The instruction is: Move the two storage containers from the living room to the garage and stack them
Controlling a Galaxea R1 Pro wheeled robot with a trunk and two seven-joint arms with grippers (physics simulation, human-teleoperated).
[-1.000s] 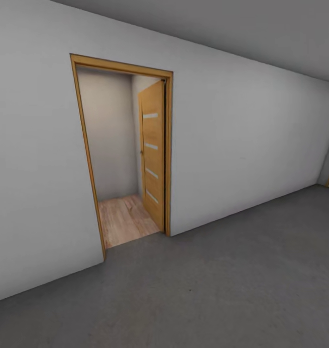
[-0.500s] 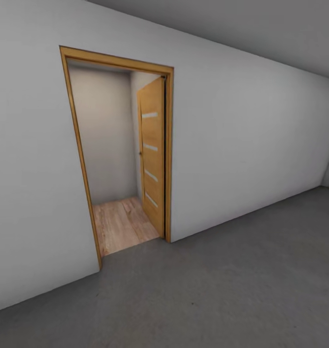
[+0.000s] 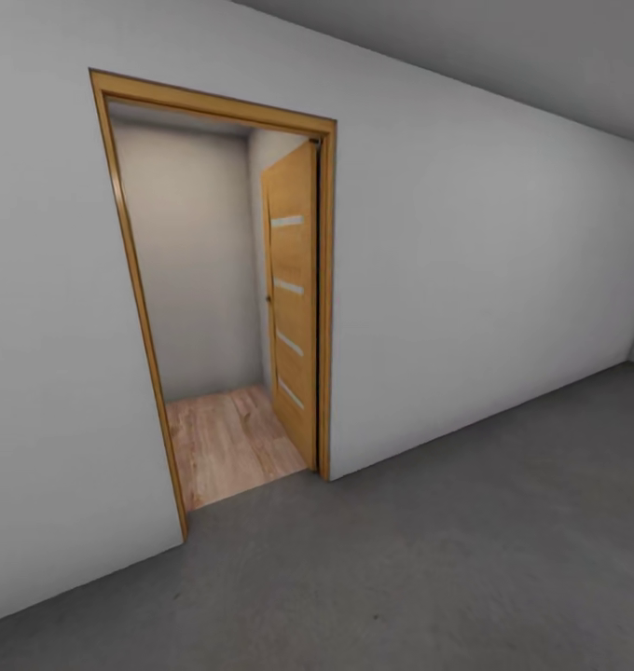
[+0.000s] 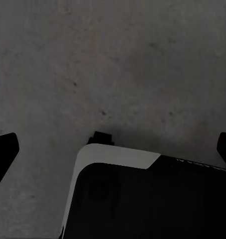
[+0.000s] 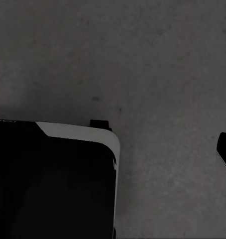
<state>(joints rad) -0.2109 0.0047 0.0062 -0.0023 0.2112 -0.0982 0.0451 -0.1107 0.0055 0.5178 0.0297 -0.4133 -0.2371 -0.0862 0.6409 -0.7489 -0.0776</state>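
Observation:
The two storage containers are out of view. I stand on the garage's dark grey concrete floor point(image 3: 466, 559), facing a pale grey wall point(image 3: 485, 280). In the left wrist view, my left gripper point(image 4: 113, 149) hangs open over the concrete, its dark fingertips point(image 4: 4, 149) far apart with nothing between them. In the right wrist view, my right gripper point(image 5: 115, 149) also hangs over the concrete, with one fingertip point(image 5: 225, 149) at the picture's edge and nothing in it.
A wood-framed doorway point(image 3: 326, 298) opens in the wall, its door point(image 3: 294, 298) swung inward. Beyond it lie light wood planks point(image 3: 228, 443) and a pale back wall. My dark base with its white rim point(image 4: 118, 157) shows under both wrists.
The whole head view has shifted: the doorway now looks larger and its left post sits further left, so the camera has moved closer. Nothing in the scene itself has moved.

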